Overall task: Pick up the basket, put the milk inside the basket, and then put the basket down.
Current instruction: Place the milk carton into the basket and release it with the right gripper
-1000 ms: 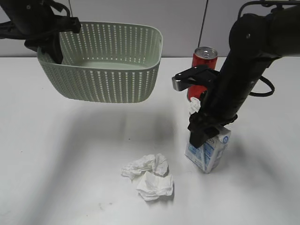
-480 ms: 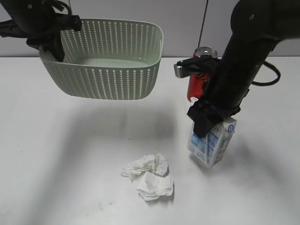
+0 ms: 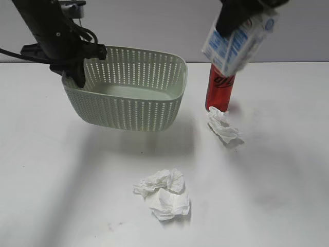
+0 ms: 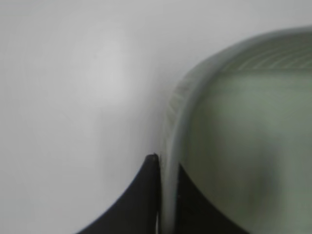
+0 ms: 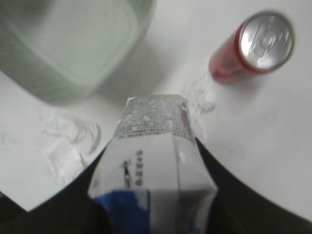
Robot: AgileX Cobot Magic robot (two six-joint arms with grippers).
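The pale green basket (image 3: 131,95) hangs above the table at the left, tilted, held by its left rim. My left gripper (image 3: 76,69) is shut on that rim; in the left wrist view its black fingers (image 4: 146,200) pinch the basket wall (image 4: 234,146). My right gripper (image 3: 231,20) is shut on the white and blue milk carton (image 3: 237,43) and holds it high at the top right, tilted, to the right of the basket. In the right wrist view the milk carton (image 5: 153,161) sits between the two fingers, with the basket (image 5: 73,44) below at the upper left.
A red soda can (image 3: 220,90) stands behind the lifted carton; it also shows in the right wrist view (image 5: 253,46). One crumpled tissue (image 3: 222,125) lies in front of the can. Two more tissues (image 3: 163,193) lie at the front middle of the white table (image 3: 277,195).
My right gripper has lifted the milk off the table, high up past the can. The basket has shifted right and a little lower in my left gripper.
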